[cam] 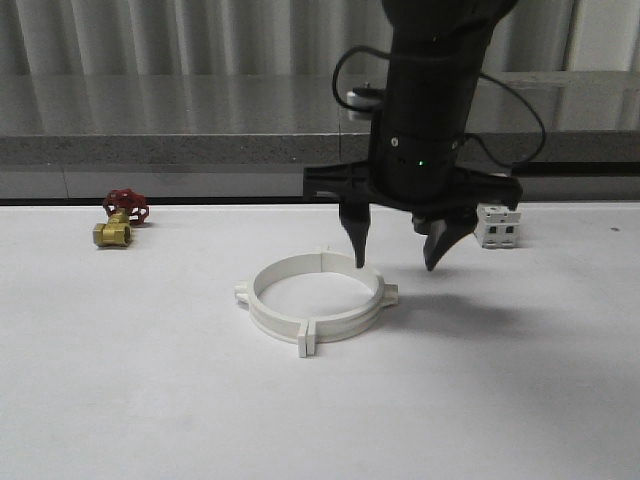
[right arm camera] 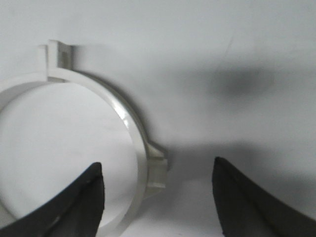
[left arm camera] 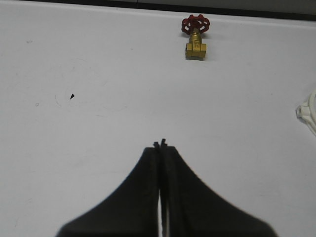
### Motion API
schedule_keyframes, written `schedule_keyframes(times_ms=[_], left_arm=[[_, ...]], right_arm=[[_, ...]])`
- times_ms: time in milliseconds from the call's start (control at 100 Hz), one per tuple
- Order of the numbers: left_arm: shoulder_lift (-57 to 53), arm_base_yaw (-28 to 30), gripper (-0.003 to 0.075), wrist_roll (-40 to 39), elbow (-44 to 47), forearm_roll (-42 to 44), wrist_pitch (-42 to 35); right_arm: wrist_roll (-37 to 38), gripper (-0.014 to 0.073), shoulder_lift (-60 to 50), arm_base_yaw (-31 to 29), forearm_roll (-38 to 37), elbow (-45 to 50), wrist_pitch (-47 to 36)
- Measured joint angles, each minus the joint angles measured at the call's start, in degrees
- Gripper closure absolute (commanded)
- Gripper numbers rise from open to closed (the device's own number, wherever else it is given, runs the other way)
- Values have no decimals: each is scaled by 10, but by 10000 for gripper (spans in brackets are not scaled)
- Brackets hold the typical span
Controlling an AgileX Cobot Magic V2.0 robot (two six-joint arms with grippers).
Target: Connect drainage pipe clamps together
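The right gripper (cam: 398, 254) hangs low over the white worktop (cam: 120, 380), jaws spread wide and gripping nothing. One fingertip (cam: 359, 250) stands just inside the ring, at its far right arc; the other hangs outside it, nearer the right edge. In the right wrist view, the 2 dark fingertips straddle the ring wall and the small tab (right arm camera: 157, 165) that sticks out from it.

The drainage pipe clamps (cam: 315, 297), 2 white half-rings, lie flat near the middle of the worktop, already meeting as 1 closed ring, with tabs at the left, right and near sides. Whether the joints are fully seated cannot be told from these views.

The left gripper (left arm camera: 161, 146) has its jaws pressed together on nothing, above bare worktop towards the left side; a sliver of the ring shows at the margin of its wrist view.

The step in hand seems to be either pressing the right-hand half-ring home or letting go. To do it well, the jaws should close squarely across the tab, with the fingertips level, so the ring does not skate or tip. A slow squeeze would be wise, as the other half-ring is not held.

Further out, a brass valve with a red handwheel (cam: 118, 222) sits by the far left edge, and a small white block (cam: 497, 225) by the far right.
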Motion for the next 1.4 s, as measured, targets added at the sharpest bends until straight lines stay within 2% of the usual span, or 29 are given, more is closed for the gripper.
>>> schedule_keyframes(times_ms=[300,610,790,890,1080,1180,1200,1400], left_arm=[[0,0,740,0,0,0,0],[0,0,740,0,0,0,0],[0,0,740,0,0,0,0],[0,0,740,0,0,0,0],[0,0,740,0,0,0,0],[0,0,740,0,0,0,0],[0,0,740,0,0,0,0],[0,0,740,0,0,0,0]], right_arm=[[-134,112,-139,-55,-8,46,25],[-179,112,-396,-176,-20,233,27],[-197,123,-566,-200,-24,339,31],[-201,209,-652,-200,-24,398,38],[-209,558,-813,-200,-24,484,46],[-209,700,-874,-201,-24,507,51],[-209,719,-884,-201,-24,509,51],[-210,711,-932,-201,-24,512,53]])
